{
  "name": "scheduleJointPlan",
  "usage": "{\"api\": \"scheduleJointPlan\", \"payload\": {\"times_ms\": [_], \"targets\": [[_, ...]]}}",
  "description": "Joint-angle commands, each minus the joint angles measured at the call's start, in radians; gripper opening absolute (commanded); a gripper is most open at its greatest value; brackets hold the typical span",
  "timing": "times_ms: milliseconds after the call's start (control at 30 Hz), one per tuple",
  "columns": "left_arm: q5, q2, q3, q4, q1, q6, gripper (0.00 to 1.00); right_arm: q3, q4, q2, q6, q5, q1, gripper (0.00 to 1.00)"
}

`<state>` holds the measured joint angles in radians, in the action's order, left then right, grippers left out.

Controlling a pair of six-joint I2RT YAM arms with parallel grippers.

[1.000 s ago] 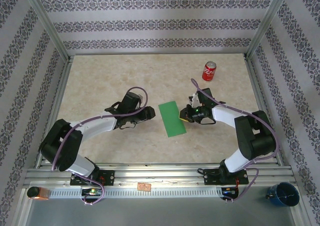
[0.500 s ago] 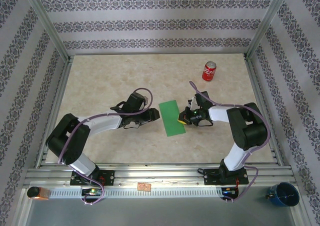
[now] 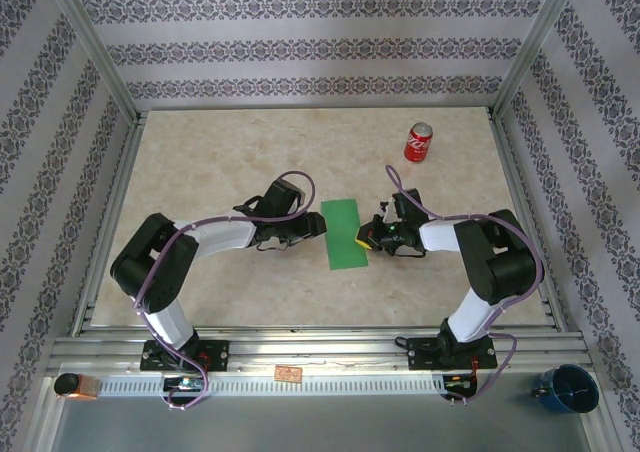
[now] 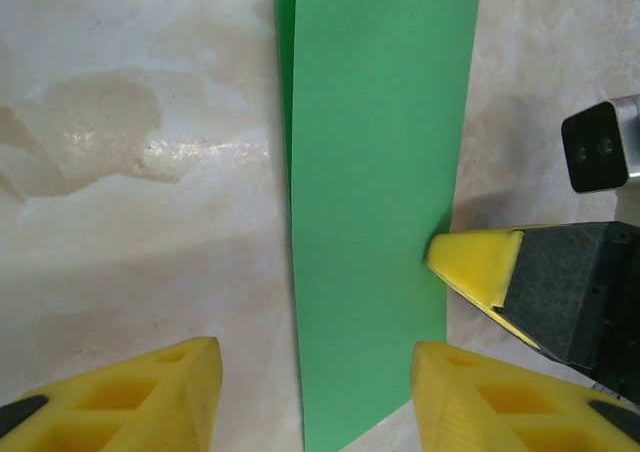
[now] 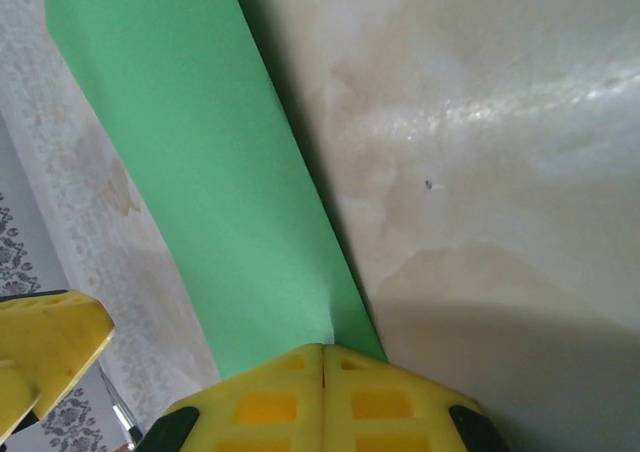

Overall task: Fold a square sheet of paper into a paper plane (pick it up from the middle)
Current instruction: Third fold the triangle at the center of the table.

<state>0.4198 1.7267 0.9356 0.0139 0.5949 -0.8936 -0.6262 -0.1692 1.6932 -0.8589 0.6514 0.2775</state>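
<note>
The square sheet of paper [image 3: 344,234] lies folded into a narrow bright green rectangle mid-table, with its layered left edge visible in the left wrist view on the paper [image 4: 375,172]. My right gripper [image 3: 364,239] is shut at the paper's right edge. In the right wrist view the right gripper [image 5: 323,357] has its pads closed where the green paper [image 5: 200,152] runs into them. My left gripper [image 3: 316,227] sits at the paper's left edge. It is open [image 4: 315,364], its fingers straddling the paper's left edge. The right gripper's yellow tip [image 4: 472,262] touches the right edge.
A red soda can [image 3: 418,143] stands at the back right of the table. A blue cup [image 3: 567,387] sits off the table at the front right. Metal frame rails [image 3: 300,342] border the table, and patterned walls surround it.
My left gripper has slid right, from just clear of the paper up to its left edge. The right gripper has stayed at the right edge, and its arm has shifted slightly.
</note>
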Motion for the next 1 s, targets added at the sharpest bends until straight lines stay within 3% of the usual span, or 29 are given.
{"api": "scheduleJointPlan", "payload": {"times_ms": [0, 967], "targets": [[0.031, 0.04, 0.045, -0.012, 0.009, -0.009, 0.49, 0.04, 0.068, 0.008, -0.028, -0.058, 0.004, 0.04], [0.085, 0.186, 0.109, -0.094, 0.025, -0.082, 0.39, 0.048, 0.033, 0.018, -0.041, -0.021, 0.003, 0.04]]}}
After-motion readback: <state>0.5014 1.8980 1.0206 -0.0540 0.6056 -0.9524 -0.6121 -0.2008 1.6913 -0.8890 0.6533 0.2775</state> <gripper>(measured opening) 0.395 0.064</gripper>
